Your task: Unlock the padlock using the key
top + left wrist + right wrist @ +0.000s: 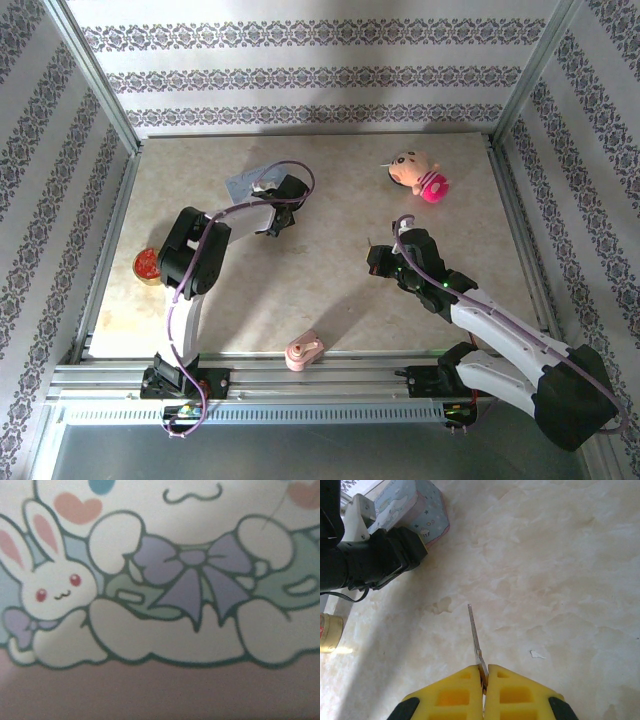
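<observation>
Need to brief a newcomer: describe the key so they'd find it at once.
Find the right arm rising from the table's near edge. At its end sits a yellow-padded tool. The key is the thin silvery blade pinched there, unlike the bulkier toys and tin nearby.

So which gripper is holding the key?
The right gripper, its yellow fingers shut on the thin silvery key that sticks out ahead; the left gripper is at the blue cartoon tin instead.

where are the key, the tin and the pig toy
key [474,632], right wrist view, middle of its blade
tin [431,510], right wrist view, its side wall
pig toy [410,168], top view, its head
</observation>
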`<action>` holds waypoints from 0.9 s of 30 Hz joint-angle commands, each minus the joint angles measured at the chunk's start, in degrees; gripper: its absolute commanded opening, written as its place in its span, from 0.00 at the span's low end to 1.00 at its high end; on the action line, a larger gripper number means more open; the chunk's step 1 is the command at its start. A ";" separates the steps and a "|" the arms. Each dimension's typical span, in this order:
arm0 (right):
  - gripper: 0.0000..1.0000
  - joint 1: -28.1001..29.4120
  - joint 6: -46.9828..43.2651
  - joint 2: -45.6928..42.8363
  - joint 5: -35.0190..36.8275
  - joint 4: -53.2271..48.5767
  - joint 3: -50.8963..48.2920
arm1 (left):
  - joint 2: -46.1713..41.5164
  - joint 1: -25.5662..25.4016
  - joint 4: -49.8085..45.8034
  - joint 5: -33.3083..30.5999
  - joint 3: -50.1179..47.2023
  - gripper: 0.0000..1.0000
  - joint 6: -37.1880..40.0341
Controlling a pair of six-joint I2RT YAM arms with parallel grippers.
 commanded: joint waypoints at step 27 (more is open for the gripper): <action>0.00 -0.40 0.23 3.60 0.46 1.50 -0.01 | -8.72 -0.82 2.95 11.29 -8.28 0.23 3.63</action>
